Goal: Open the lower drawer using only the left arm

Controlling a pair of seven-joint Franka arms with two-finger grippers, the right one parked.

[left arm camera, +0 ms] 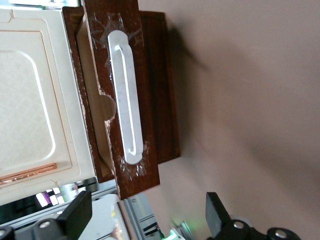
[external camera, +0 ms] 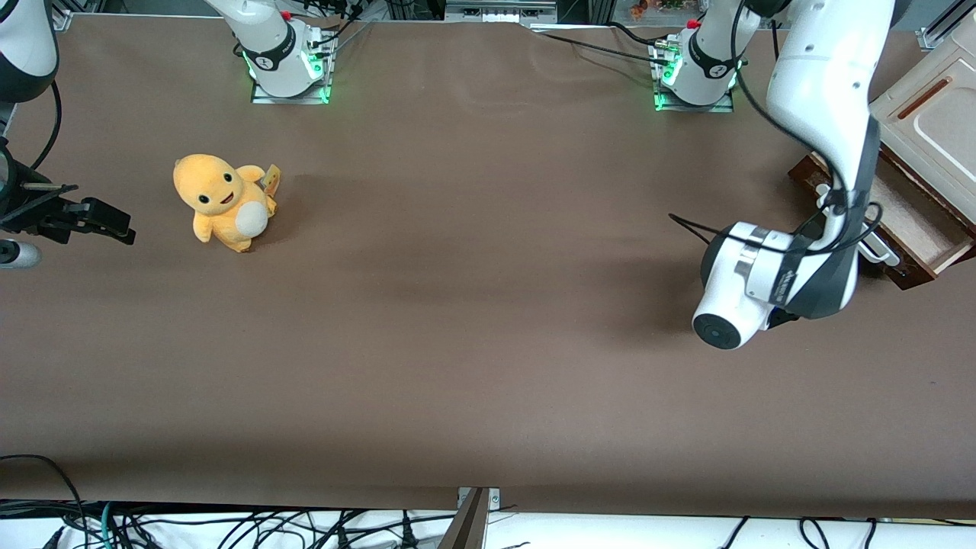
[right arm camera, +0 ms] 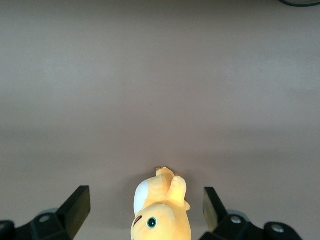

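Observation:
The lower drawer (external camera: 911, 217) of the dark-brown cabinet stands pulled out at the working arm's end of the table, its pale beige inside showing. Its dark-brown front (left arm camera: 147, 177) carries a white bar handle (left arm camera: 126, 95) under clear tape. The left arm (external camera: 820, 91) reaches down in front of the drawer, and its wrist (external camera: 751, 286) covers part of the handle (external camera: 877, 248) in the front view. My gripper (left arm camera: 145, 220) is open. It hangs a short way in front of the drawer front, apart from the handle, with nothing between its black fingers (left arm camera: 75, 215).
The cabinet's cream panelled top (external camera: 934, 114) with a brown slot sits above the drawer. An orange plush toy (external camera: 223, 200) lies toward the parked arm's end of the table. Both arm bases (external camera: 690, 72) are bolted at the table edge farthest from the front camera.

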